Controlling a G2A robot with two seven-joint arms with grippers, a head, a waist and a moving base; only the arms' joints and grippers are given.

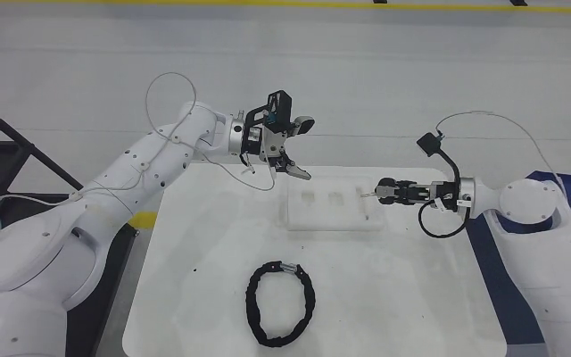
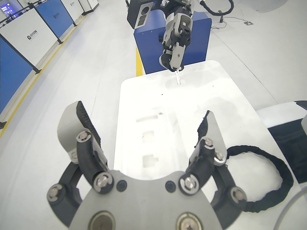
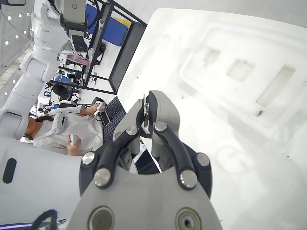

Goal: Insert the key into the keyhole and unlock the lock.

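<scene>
One key [image 2: 177, 78] is present, clamped between the closed fingers of the right gripper [image 1: 382, 190]. The left wrist view presents the blade broadside, projecting clear of the fingertips. The right wrist view presents the key edge-on, as a thin metal strip between the pads. In the top view the key's long axis runs in line with the right gripper, with the tip directed toward the left arm's side. There it sits over the end of the foam tray [image 1: 335, 223] nearest the right arm.

One tray with three recesses lies on the table [image 1: 428, 286].

One lock [image 1: 281, 303], a black sleeved loop, lies flat near the table's front edge, well apart from both grippers. The top view shows its silver body; the left wrist view shows part of the black sleeve.

Two grippers are present. The left gripper [image 2: 146, 125] has its fingers spread wide, holds nothing, and is above the tray's opposite end.
</scene>
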